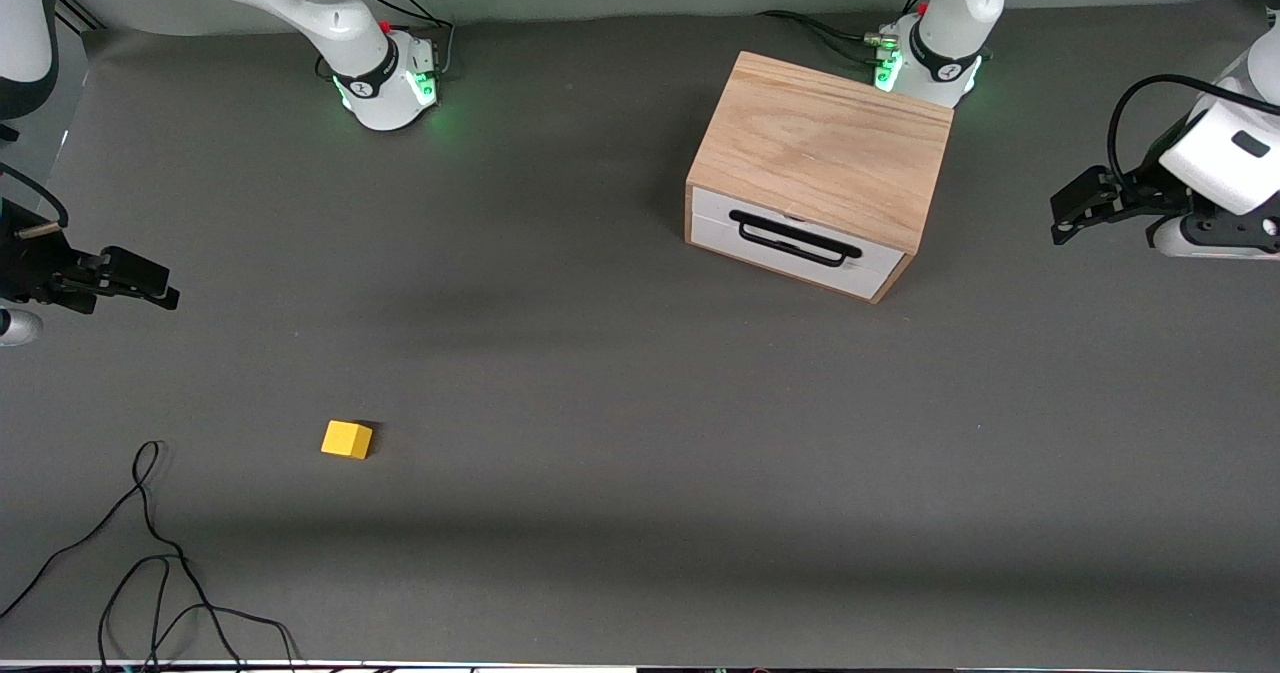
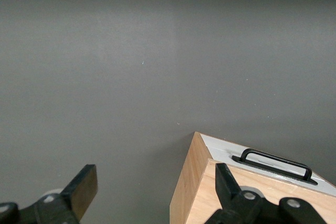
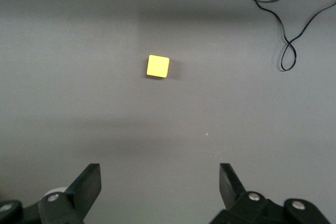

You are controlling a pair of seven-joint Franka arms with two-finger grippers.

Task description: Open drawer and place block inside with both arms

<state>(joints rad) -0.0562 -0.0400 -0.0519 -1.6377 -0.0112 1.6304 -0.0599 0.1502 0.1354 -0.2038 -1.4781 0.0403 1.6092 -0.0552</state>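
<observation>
The drawer (image 1: 795,240) sat shut in its oak box (image 1: 825,148), the box standing on the grey table (image 1: 600,373) toward the left arm's end, just in front of that arm's green-lit base (image 1: 925,58); the black handle (image 1: 795,238) lay flat across the white front, facing the front camera at a slant. The block (image 1: 347,440) rested on the table toward the right arm's end, nearer the front camera than the box and well apart from it; a loose black cable (image 1: 150,553) trailed nearer the camera still. The left gripper (image 1: 1075,215) hung over the table beside the box, jaws spread wide and holding nothing; its wrist view showed the box corner and handle (image 2: 275,163) below. The right gripper (image 1: 145,283) hung over the table's other end, jaws likewise released and empty; its wrist view looked down on the block (image 3: 158,66).
</observation>
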